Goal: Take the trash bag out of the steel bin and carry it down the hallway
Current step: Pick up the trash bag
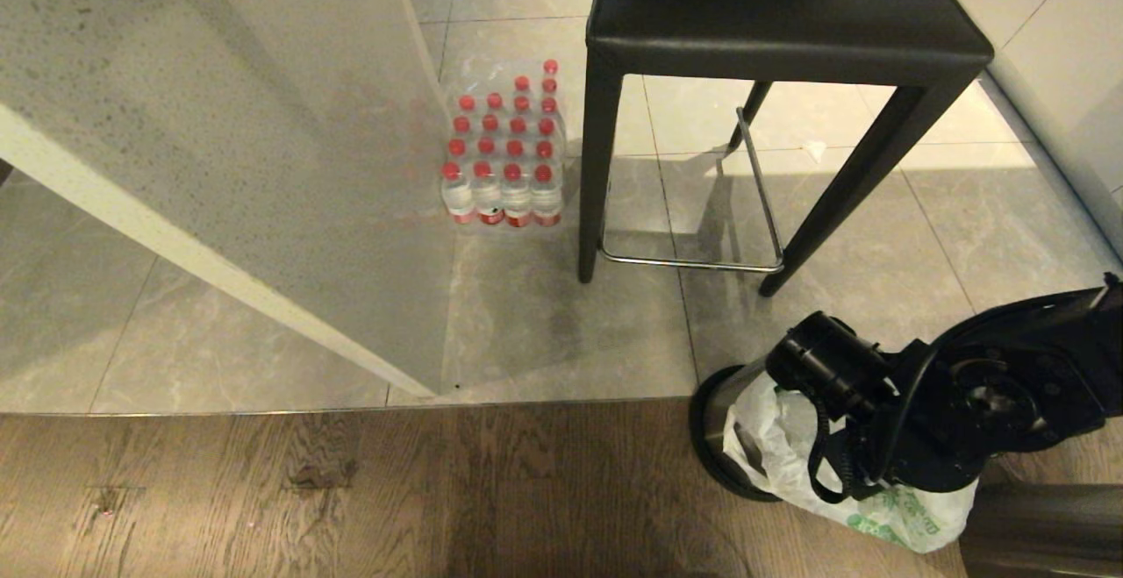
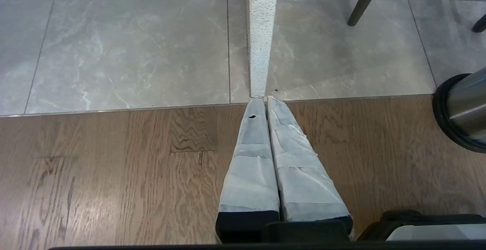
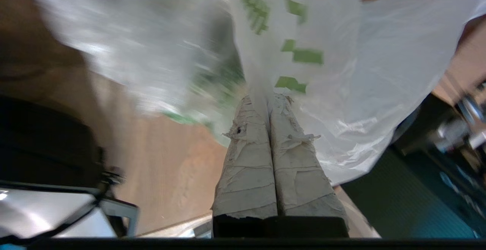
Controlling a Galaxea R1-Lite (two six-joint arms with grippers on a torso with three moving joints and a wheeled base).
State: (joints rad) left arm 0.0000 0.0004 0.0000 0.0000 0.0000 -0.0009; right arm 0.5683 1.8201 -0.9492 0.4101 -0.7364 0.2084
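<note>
The steel bin (image 1: 721,403), shiny with a black rim, stands at the lower right where the wood floor meets the tiles; its side also shows in the left wrist view (image 2: 465,107). The trash bag (image 1: 895,517), thin white plastic with green printing, hangs beside and over the bin, under my right arm. My right gripper (image 3: 265,99) is shut on a bunched fold of the trash bag (image 3: 372,90). My left gripper (image 2: 262,100) is shut on nothing and points at the wood floor left of the bin. The hallway is out of view.
A black stool (image 1: 781,25) with a chrome footrest (image 1: 693,260) stands just beyond the bin. A pack of red-capped bottles (image 1: 504,161) sits on the grey tiles beside a speckled counter panel (image 1: 219,122). A white wall (image 1: 1066,52) runs along the right.
</note>
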